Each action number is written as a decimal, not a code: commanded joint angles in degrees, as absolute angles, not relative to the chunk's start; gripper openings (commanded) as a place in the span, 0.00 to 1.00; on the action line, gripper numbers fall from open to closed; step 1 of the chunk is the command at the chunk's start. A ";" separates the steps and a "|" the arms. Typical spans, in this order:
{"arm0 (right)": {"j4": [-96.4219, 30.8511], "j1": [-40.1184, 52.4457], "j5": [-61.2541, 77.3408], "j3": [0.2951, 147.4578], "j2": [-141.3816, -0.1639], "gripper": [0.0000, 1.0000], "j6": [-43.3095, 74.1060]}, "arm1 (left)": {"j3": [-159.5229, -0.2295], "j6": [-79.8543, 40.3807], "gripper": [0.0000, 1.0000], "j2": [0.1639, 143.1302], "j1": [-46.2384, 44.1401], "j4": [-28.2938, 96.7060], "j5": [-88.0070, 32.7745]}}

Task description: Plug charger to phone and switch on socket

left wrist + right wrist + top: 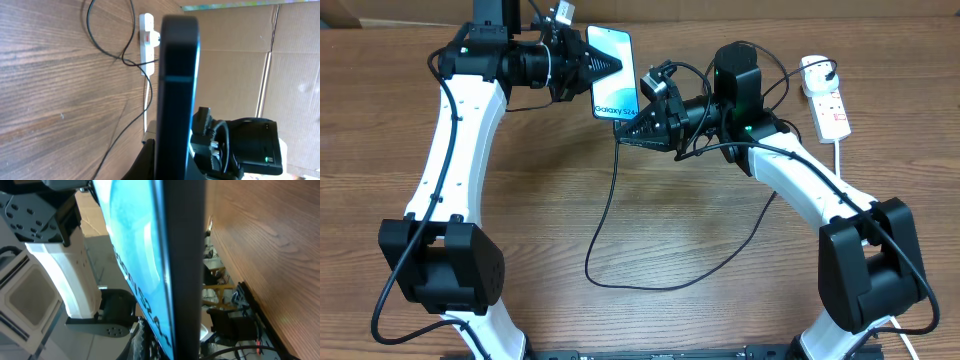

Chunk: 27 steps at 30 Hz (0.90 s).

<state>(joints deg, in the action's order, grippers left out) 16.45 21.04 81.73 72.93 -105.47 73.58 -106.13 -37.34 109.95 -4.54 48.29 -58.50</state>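
Observation:
My left gripper [610,68] holds the phone [615,48] above the back of the table, shut on it, with the blue "Galaxy S24" screen facing up. Seen edge-on in the left wrist view, the phone [177,90] stands between my dark fingers. My right gripper [628,128] is shut at the phone's near end, and the charger [590,262] trails from its tips in a long loop over the table. The connector tip is hidden by fingers and phone. In the right wrist view the phone [145,265] runs through the middle of the frame. The white socket [828,100] lies at the back right.
The wooden table [520,200] carries the socket [146,35] with its thick white cord, and the thin charger cable [110,154] crosses in front of it. Cardboard boxes [250,60] stand behind the table. Both arms meet near the back middle.

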 commanded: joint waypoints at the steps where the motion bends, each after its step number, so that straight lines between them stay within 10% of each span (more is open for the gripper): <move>1: 17.72 20.69 78.74 73.12 -104.68 0.04 74.15 | -107.72 -36.16 0.04 109.40 -4.56 50.02 -64.64; 20: 17.52 18.94 80.14 73.12 -104.68 0.04 74.17 | -107.72 -35.75 0.04 109.40 -3.70 50.26 -66.94; 27: 17.50 19.03 82.48 73.12 -104.68 0.26 75.02 | -107.72 -36.18 0.04 109.40 -3.70 48.95 -64.12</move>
<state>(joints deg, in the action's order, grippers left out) 17.17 19.16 82.11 72.93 -105.47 74.41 -106.13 -36.91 109.95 -3.38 49.65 -62.17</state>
